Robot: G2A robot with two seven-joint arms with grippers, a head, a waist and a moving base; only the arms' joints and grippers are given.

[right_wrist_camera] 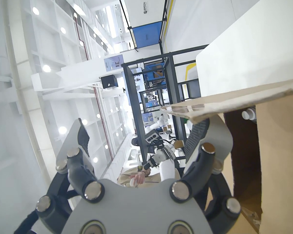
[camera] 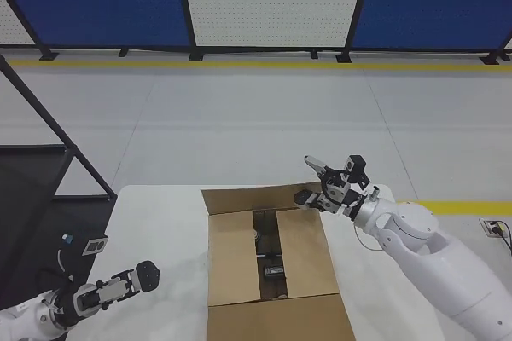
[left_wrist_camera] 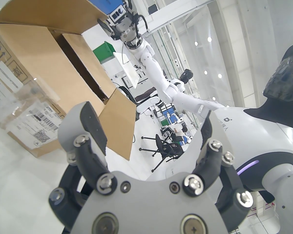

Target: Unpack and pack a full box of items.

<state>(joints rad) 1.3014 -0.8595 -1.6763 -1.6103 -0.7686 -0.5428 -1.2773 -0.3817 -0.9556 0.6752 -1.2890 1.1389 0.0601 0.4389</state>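
Top view, right gripper (camera: 305, 179) first: fingers spread wide, nothing gripped, set at the 1 o'clock corner of the cardboard box (camera: 307, 256), over the right end of its far flap (camera: 243, 200). Right wrist view of the same tool: one fingertip (right_wrist_camera: 197, 130) just beneath that flap's frayed edge, touching or not impossible to tell; the other out in open air. Past the flap, down in the dark opening, a white-capped bottle (right_wrist_camera: 247, 114).

Left gripper (camera: 141, 280): likewise open, low at 8 o'clock from the box, over the white table (camera: 162, 230), well apart from the cardboard. Left wrist view: both pads (left_wrist_camera: 92, 125) wide apart, nothing between them, with the box's side and its shipping labels (left_wrist_camera: 39, 120) beyond.

Box upright at the table's middle. Far flap and near flap (camera: 277, 320) opened outward at 12 and 6 o'clock. Two side flaps (camera: 233, 256) lying nearly flat across the top, with a narrow dark slot between them running from 12 to 6 o'clock and packed items (camera: 273, 271) glimpsed through it, too dim to name.

Black metal rack (camera: 34, 170) off the table at 9 to 10 o'clock. Blue and white panels (camera: 264, 21) at 12 o'clock, far across the grey floor.
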